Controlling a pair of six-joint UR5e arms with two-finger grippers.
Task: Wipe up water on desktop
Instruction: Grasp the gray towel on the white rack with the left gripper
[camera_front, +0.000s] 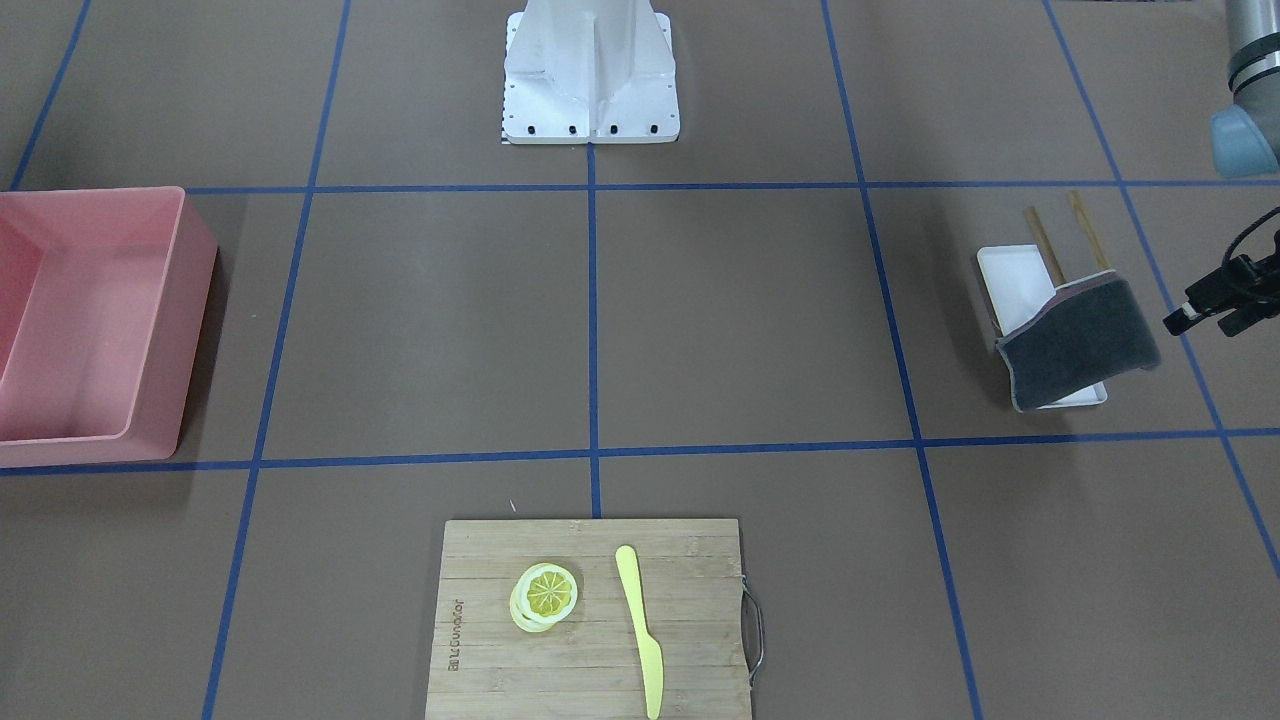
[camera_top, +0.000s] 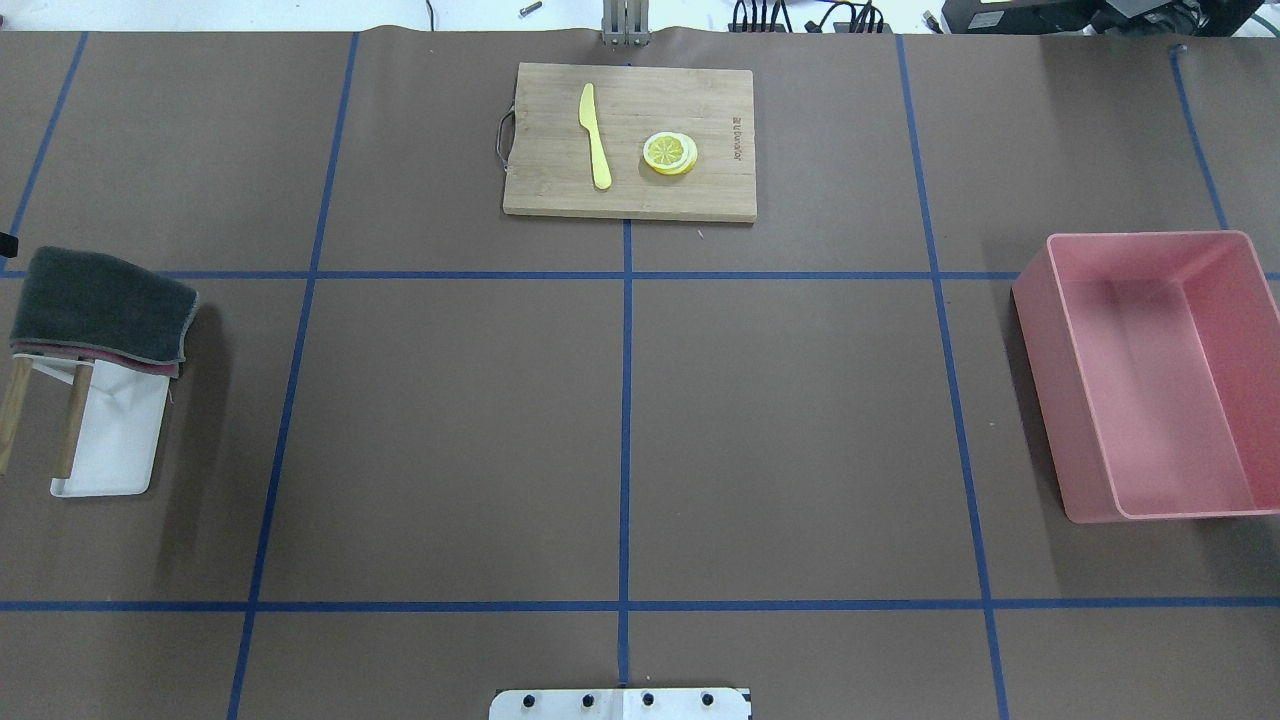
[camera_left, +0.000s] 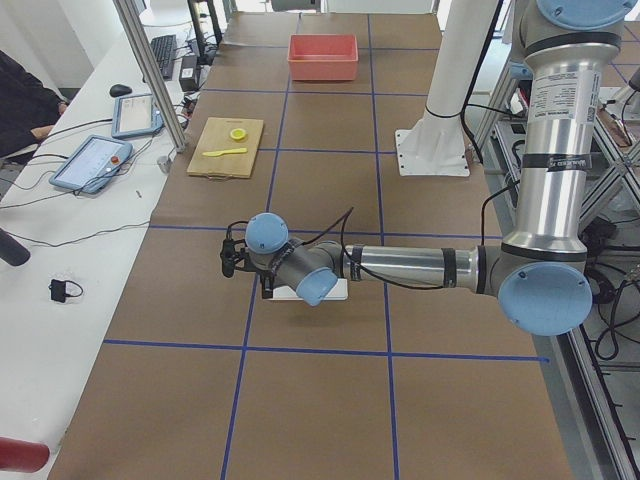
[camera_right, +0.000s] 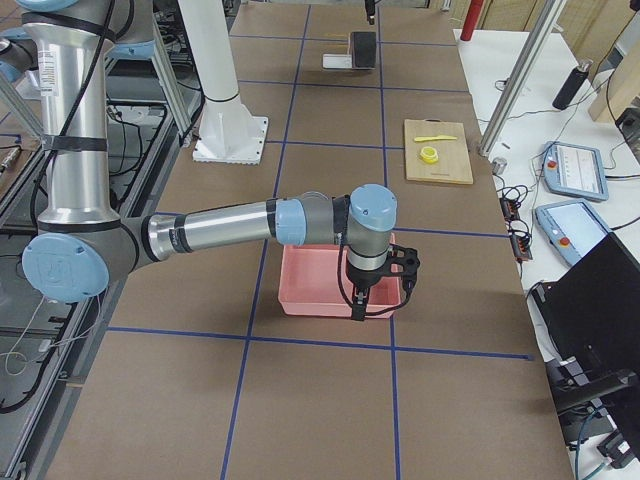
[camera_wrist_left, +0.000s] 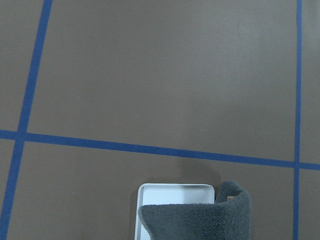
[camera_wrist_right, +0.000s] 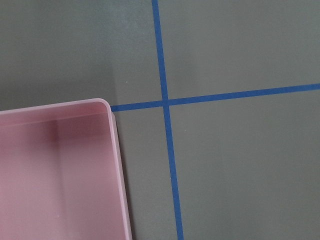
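Board (camera_top: 700, 195): desk's (camera_top: 450, 420) far middle, carrying knife (camera_top: 596, 140), lemon (camera_top: 670, 153).
Bin (camera_top: 1045, 350): robot's right end.
Tray (camera_top: 115, 440): robot's left end, under cloth (camera_top: 100, 300).

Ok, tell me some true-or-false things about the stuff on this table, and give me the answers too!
1. The yellow knife lies on the bamboo cutting board. True.
2. The lemon slices sit inside the pink bin. False: they are on the cutting board, beside the knife, and the bin looks empty.
3. The grey cloth hangs above the white tray. True.
4. The cutting board touches the pink bin. False: a stretch of desktop lies between them.
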